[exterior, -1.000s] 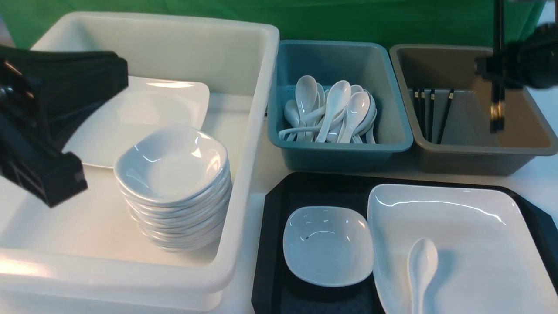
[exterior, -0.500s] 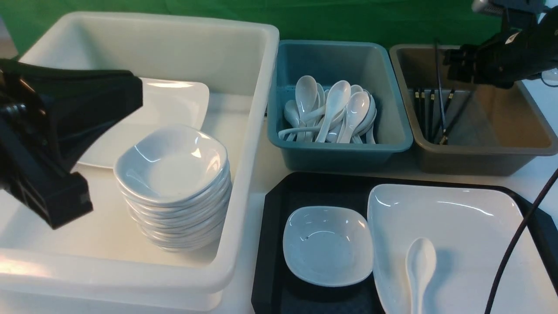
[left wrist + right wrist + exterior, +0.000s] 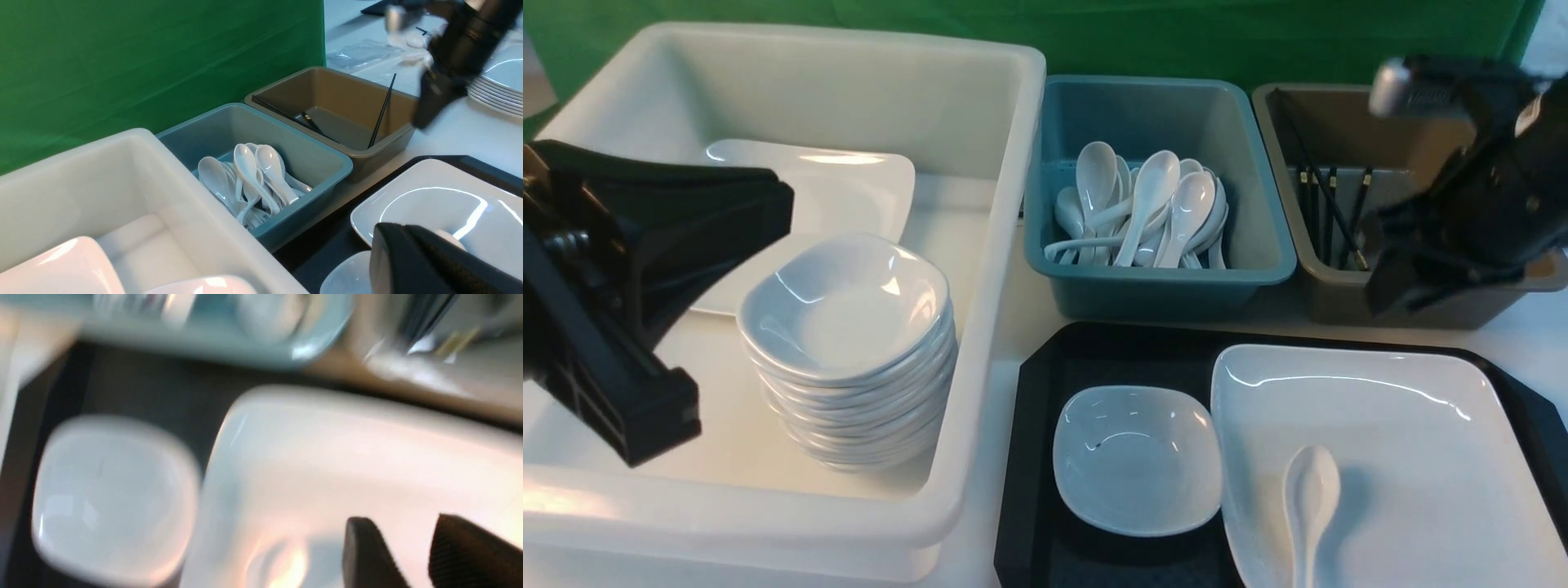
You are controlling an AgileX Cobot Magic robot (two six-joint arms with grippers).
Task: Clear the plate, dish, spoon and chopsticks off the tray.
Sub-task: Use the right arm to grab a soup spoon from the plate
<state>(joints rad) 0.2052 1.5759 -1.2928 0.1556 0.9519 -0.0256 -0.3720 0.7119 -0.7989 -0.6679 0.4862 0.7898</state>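
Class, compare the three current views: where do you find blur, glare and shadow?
Right wrist view: everything is smeared, the dish and plate included; front view: the right gripper is blurred while the spoon looks sharp, casting a soft shadow on the plate; left wrist view: curved glare on the plate, with the right arm blurred.

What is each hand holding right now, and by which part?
Nothing in either: the left hand is shut on nothing, and the right hand has its fingers apart with nothing between them.
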